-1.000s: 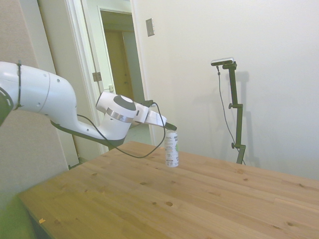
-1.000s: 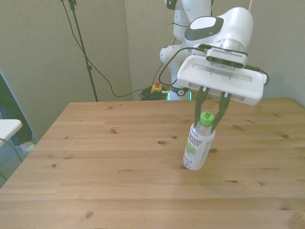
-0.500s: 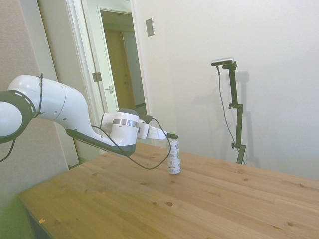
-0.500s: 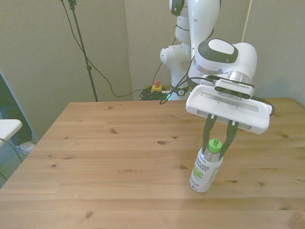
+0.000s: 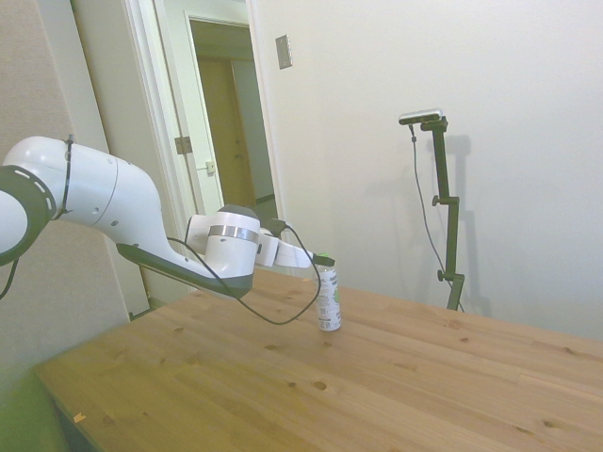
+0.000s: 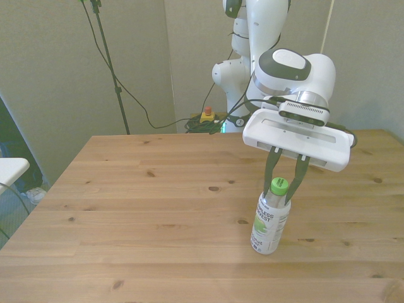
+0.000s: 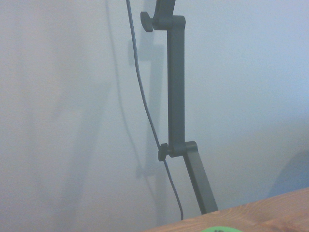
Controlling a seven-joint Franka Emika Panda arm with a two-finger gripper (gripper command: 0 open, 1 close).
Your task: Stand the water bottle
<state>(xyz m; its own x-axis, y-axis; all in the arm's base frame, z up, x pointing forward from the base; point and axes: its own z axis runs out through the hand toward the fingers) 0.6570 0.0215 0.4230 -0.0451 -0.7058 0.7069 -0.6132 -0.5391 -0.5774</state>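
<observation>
The bottle [image 6: 270, 218] is held slightly tilted in the gripper, its base at or just above the bench [image 6: 158, 214], lower right of centre in the front view and about mid-frame in the side view [image 5: 328, 298]. It is a slim cylinder of clear plastic with a rounded shoulder; a white label with green print and dark text wraps the body, and a bright green ribbed screw cap [image 6: 279, 185] tops it. In the wrist view only a sliver of that cap [image 7: 219, 229] shows at the bottom edge, over a strip of wood.

The tool [image 6: 283, 188] comes down from above with two thin dark fingers [image 6: 269, 180], one on either side of the cap and neck. They are slightly spread and hold the bottle between them. Above them is a broad, flat white housing [image 6: 298, 140] with rounded corners, joined to a smooth glossy white arm [image 5: 113, 202] with a dark grey joint cap and a metal ring. A black cable [image 5: 273, 306] loops under the wrist.

The bench is pale wood made of long planks, with visible grain and scattered dark knots.
</observation>
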